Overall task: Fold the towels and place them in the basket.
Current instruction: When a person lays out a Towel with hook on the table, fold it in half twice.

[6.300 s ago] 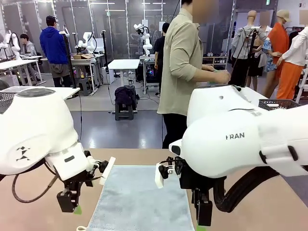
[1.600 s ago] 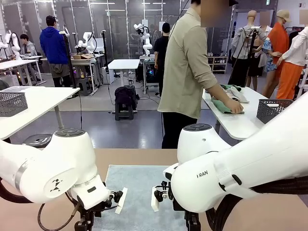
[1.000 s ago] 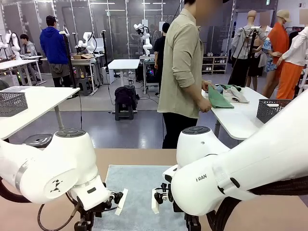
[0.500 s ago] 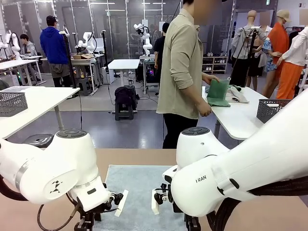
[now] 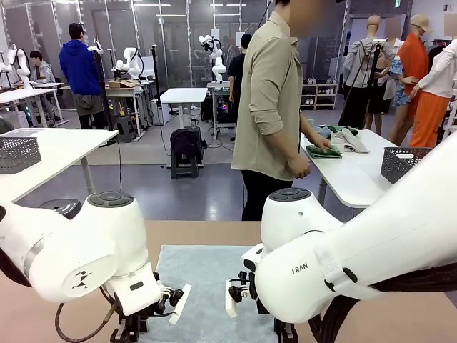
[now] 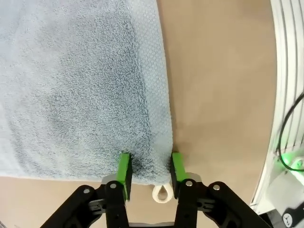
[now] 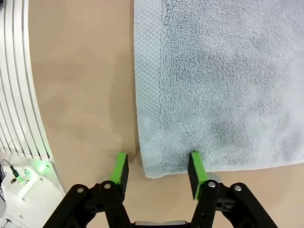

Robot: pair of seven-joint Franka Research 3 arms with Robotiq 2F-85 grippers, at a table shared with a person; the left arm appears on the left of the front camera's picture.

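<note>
Left gripper [image 6: 151, 173]: half-wide, pads [image 6: 124, 171] astride the towel [image 6: 85, 85] corner, loop [image 6: 162, 194] between them; nothing pinched yet.
Right gripper [image 7: 158, 172]: wider, one pad on the towel's other near corner, one on bare desk [image 7: 80, 85] just beside it.
Towel: flat, stretching away from both grippers.
Progress: first fold not yet made, by my reckoning; all the folding and stowing is left.
Count: two grippers, one towel, one loop.

The front view sits above the arms, facing across the surface [image 5: 193, 232] to the far side. Each wrist view looks straight down past its fingers [image 6: 125, 167], very near, at a near towel [image 6: 85, 85] corner. All three views share that towel.
</note>
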